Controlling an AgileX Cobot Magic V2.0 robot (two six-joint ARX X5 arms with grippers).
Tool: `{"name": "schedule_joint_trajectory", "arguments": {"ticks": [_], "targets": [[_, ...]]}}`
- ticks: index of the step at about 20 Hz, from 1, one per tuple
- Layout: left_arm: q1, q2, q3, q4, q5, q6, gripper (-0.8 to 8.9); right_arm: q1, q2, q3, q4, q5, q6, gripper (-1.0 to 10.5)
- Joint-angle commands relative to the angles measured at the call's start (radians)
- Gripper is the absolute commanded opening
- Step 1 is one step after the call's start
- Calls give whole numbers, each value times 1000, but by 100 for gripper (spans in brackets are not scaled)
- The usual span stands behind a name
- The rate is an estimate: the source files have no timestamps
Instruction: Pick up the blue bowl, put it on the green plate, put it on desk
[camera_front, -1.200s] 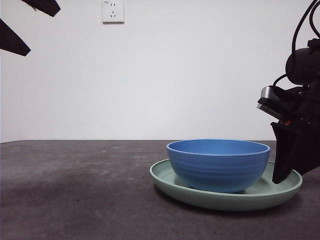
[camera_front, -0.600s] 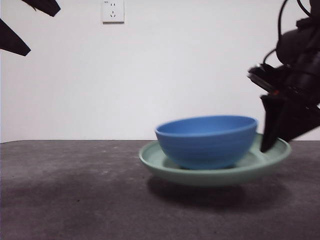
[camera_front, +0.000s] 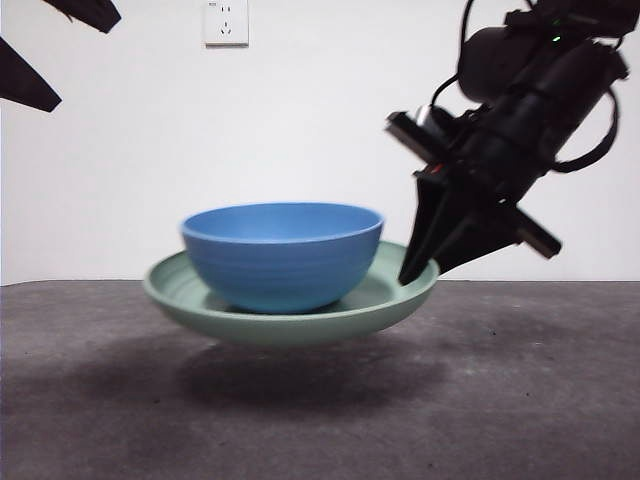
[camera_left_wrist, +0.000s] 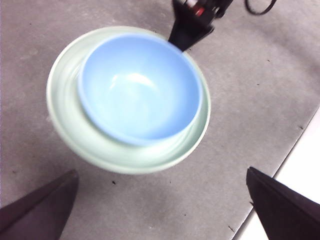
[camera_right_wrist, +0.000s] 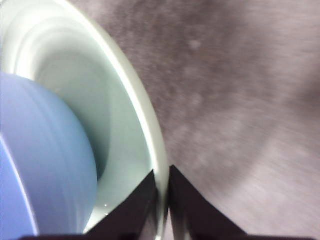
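My right gripper pinches the rim of the green plate, which hangs clear of the desk with the blue bowl seated in it; its shadow lies beneath. My left gripper hovers above, jaws spread wide and holding nothing, and only its view shows the bowl's bare inside. Only the right wrist view shows the rim between my jaws.

The desk is a flat, dark grey-brown top with a rough, speckled matte surface, reaching back to a white wall. A soft dark shadow falls on it. In the left wrist view 1 pale edge borders it.
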Motion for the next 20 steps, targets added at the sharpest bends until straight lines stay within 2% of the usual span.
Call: {"name": "schedule_joint_trajectory", "arguments": {"ticks": [1,5,18,20], "targets": [[-6,4,17,11,-2,-6,634,26,53,20,26,-5,44,7],[-6,4,17,11,-2,-5,634,35,92,20,30,56,43,7],[-6,4,17,13,-2,-6,634,36,104,20,14,56,55,10],[-6,4,17,12,-2,-6,634,36,104,20,18,72,53,107]]}}
